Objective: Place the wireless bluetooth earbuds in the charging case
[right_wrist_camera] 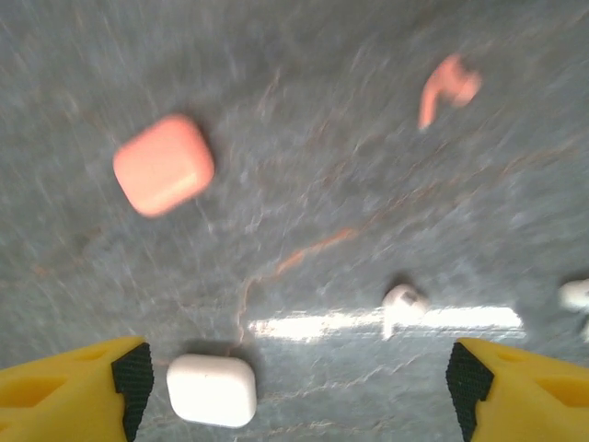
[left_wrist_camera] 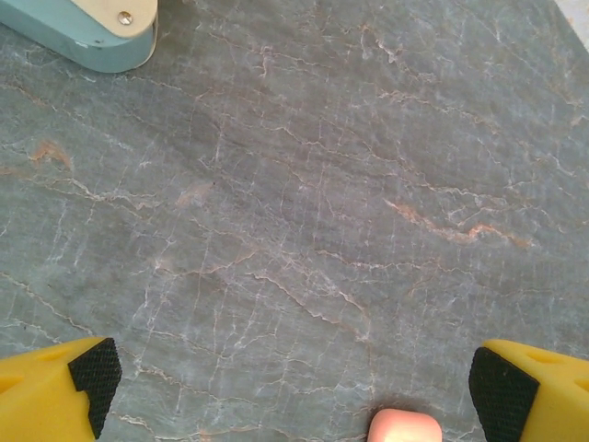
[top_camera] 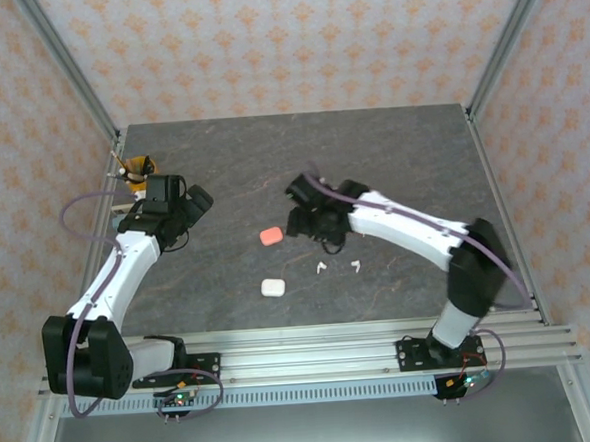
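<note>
On the dark stone table lie a shut coral-pink charging case and, nearer the front, a shut white charging case. Two white earbuds rest to the right of the white case. My right gripper hovers open just right of the pink case. Its wrist view is blurred and takes in the pink case, the white case, a coral-pink earbud and white earbuds, with nothing between the gripper's jaws. My left gripper stands open at the left, the pink case some way off to its right.
An orange and white object sits at the table's back left corner by the frame post. A teal and cream object lies to the left of the left gripper. Metal rails run along the front edge.
</note>
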{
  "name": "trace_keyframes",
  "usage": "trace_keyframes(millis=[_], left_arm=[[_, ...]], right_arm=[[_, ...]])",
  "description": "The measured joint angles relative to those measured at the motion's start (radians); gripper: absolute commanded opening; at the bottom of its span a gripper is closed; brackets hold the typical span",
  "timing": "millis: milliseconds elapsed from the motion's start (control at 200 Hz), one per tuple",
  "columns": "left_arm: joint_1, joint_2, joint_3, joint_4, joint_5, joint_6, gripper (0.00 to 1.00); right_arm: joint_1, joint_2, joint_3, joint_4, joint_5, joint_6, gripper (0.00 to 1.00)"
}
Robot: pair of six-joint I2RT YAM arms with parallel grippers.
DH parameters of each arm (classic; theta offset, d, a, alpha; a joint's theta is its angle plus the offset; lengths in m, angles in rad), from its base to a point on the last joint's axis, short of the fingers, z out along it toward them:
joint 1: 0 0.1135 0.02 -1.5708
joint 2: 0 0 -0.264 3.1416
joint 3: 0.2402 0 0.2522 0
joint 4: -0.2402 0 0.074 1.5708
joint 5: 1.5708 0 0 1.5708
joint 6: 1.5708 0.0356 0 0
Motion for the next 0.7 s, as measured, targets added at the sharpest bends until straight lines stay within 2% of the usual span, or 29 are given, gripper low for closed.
trace_keyframes(millis=[95,250,701], left_arm=[[0.007,0.031,0.024,-0.013,0.006,-0.002,1.00],[0.041,0.070,0.045,-0.021,0.017,-0.001,1.00],[0.060,0.108,0.046,-0.022,0.043,0.009,1.00]], right_arm=[[0.076,0.134,0.098,-0.042,0.007,0.043,0.89],[0.145,0.256,0.191,-0.080,-0.006,0.103,0.92],[0.230,0.376,0.272,-0.113,-0.041,0.191,0.92]])
